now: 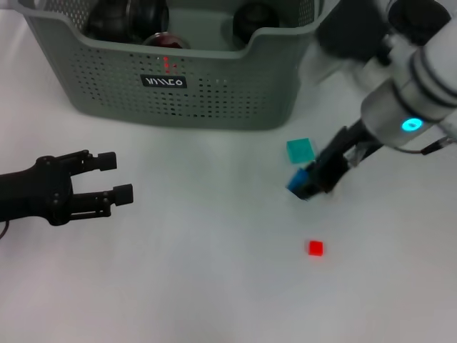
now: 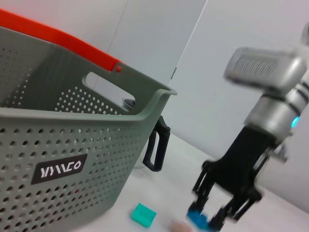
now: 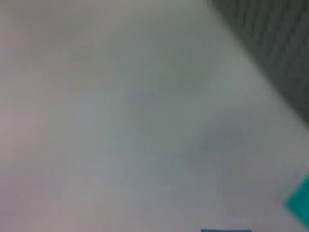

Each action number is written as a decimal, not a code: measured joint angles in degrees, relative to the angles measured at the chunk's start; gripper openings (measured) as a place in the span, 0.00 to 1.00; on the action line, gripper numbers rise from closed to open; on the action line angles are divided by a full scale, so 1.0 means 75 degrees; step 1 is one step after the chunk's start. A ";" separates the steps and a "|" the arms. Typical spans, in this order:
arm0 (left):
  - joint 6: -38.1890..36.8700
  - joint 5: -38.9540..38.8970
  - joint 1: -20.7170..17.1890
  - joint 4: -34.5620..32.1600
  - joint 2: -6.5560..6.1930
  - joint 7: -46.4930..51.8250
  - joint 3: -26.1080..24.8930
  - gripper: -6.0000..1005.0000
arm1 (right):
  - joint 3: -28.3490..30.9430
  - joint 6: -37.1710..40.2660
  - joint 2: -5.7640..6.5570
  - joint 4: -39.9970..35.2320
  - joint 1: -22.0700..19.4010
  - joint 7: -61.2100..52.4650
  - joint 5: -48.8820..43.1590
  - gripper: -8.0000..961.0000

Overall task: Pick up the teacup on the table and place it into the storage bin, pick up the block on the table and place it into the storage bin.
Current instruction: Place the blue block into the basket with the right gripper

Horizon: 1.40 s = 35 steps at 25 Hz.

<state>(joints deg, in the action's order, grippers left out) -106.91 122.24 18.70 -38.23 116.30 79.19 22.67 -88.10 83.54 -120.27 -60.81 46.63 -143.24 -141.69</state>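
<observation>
The grey-green storage bin [image 1: 235, 100] [image 2: 72, 140] stands at the back of the white table, with dark round things inside that I cannot identify. No teacup shows on the table. A blue block [image 1: 300, 183] [image 2: 199, 220] sits low at the table, right of centre, and my right gripper [image 1: 312, 180] [image 2: 212, 217] is shut on it. A teal block [image 1: 300, 150] [image 2: 144, 214] [image 3: 299, 203] lies just behind it, toward the bin. A small red block [image 1: 315, 248] lies nearer the front. My left gripper [image 1: 116, 177] hovers open at the left, holding nothing.
A black handle [image 2: 157, 145] shows beyond the bin's far corner. The bin's rim carries an orange strip [image 2: 58, 41]. Bare white table stretches between the two grippers and along the front.
</observation>
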 joint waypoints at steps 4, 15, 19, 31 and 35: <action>0.0009 -0.0023 -0.0016 0.0000 -0.0002 0.0000 0.0000 0.86 | 0.1553 0.1008 0.0012 -0.1446 -0.0726 0.1277 0.1659 0.45; -0.0008 -0.0046 0.0091 0.0000 -0.0043 0.0000 0.0000 0.86 | 0.4930 0.1818 0.0041 -0.1289 -0.0827 0.3473 0.6694 0.45; -0.0010 -0.0046 0.0129 0.0000 -0.0053 0.0007 0.0000 0.86 | 0.4788 0.0563 0.0050 -0.1265 -0.0410 0.3586 0.6670 0.45; 0.0037 -0.0045 0.0173 -0.0001 -0.0034 0.0088 -0.0001 0.86 | 0.2809 -0.3094 0.0006 0.0747 0.3005 0.0259 0.0097 0.45; 0.0077 -0.0045 0.0176 0.0000 -0.0027 0.0090 -0.0001 0.86 | 0.2423 -0.3835 -0.0048 0.2436 0.3942 -0.0109 -0.0964 0.45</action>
<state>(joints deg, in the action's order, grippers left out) -106.33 121.91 20.02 -38.23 116.10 79.86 22.67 -69.93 54.78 -120.63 -42.55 76.20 -144.05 -148.91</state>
